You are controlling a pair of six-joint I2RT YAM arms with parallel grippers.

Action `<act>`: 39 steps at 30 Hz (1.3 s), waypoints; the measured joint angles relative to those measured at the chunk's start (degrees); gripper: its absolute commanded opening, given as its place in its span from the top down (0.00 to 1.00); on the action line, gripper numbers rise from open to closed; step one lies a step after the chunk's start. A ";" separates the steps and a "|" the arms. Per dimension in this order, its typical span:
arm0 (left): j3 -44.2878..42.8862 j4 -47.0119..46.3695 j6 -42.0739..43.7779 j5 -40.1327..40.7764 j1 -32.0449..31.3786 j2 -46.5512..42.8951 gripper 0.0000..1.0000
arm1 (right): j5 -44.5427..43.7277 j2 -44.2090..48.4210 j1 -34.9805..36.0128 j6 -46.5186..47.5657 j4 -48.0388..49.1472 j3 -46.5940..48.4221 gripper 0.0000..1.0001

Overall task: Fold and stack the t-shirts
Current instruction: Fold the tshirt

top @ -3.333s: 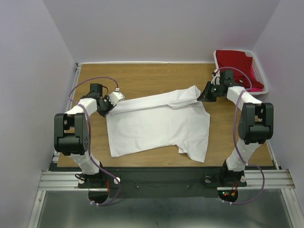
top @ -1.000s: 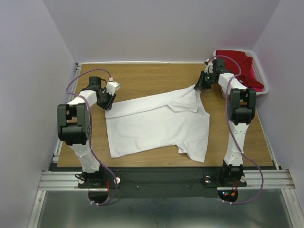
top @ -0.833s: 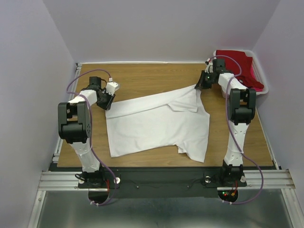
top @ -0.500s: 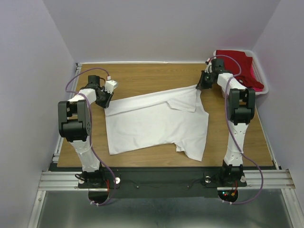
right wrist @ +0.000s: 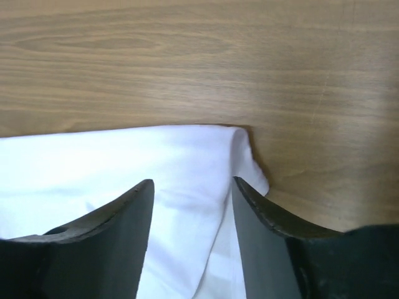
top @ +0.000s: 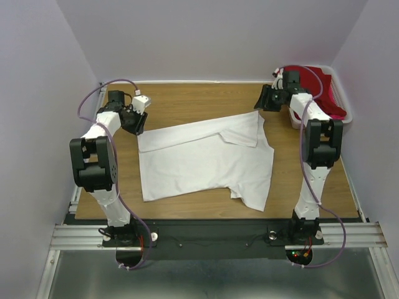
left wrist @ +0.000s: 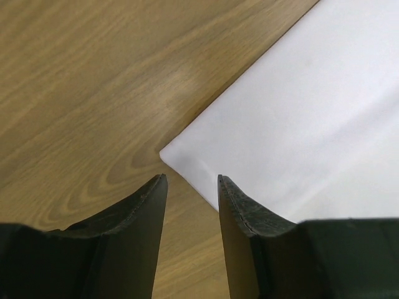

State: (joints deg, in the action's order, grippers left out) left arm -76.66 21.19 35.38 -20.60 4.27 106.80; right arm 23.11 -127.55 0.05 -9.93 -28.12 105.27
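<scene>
Left gripper (top: 136, 121) and right gripper (top: 265, 99), both parted and empty, hover at opposite far corners of the large plain white cotton t-shirt (top: 206, 163), which lies flat mid-way across the wooden table (top: 206, 96). The shirt's folded far edge runs left to right between them, with each corner just short of its own arm's fingertips, so neither arm is better placed. At the far right, the white plastic basket (top: 347, 116) holds the deep red shirt (top: 319, 84), with the bright pink shirt (top: 336, 113) showing beneath it.

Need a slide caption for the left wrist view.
Open left tool framing a corner of the white t-shirt lying on the wooden table.
</scene>
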 measured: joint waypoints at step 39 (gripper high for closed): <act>-25.59 8.59 -1.05 -0.17 1.01 17.62 0.36 | 0.04 -3.74 5.16 8.66 -1.81 7.10 0.05</act>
State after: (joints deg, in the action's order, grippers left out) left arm -102.26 29.78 34.33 -20.78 5.28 124.42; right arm 23.16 -131.28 5.21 -1.28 -29.93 112.38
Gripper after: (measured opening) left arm 0.625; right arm 0.862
